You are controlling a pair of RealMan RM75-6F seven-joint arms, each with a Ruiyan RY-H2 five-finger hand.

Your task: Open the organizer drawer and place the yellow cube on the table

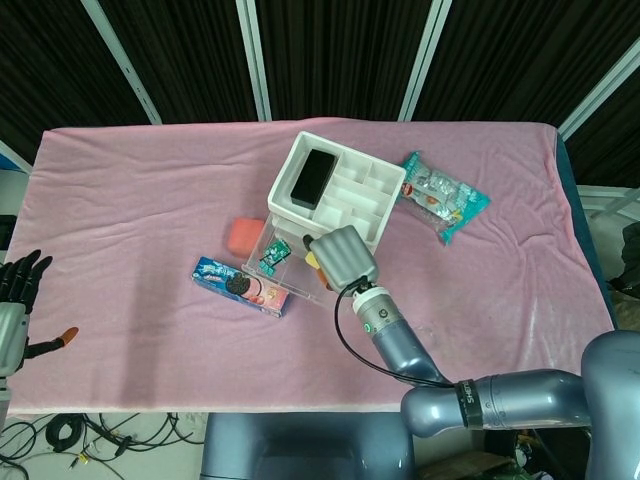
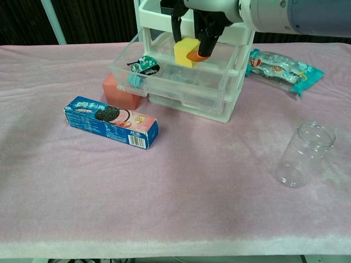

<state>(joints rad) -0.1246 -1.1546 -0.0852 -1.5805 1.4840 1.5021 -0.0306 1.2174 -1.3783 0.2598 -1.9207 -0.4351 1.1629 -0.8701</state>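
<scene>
The right hand (image 2: 200, 16) pinches the matte yellow cube (image 2: 185, 53) above the clear plastic drawer (image 2: 164, 82); left hand (image 1: 12, 300) spread.

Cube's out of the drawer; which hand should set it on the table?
Right hand: it already grips the yellow cube above the open clear drawer. The left hand rests open at the far table edge.

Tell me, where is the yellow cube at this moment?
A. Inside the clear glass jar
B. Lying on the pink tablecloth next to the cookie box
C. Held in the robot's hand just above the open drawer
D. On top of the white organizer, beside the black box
C: the chest view shows the right hand pinching the yellow cube, lifted above the floor of the open drawer.
</scene>
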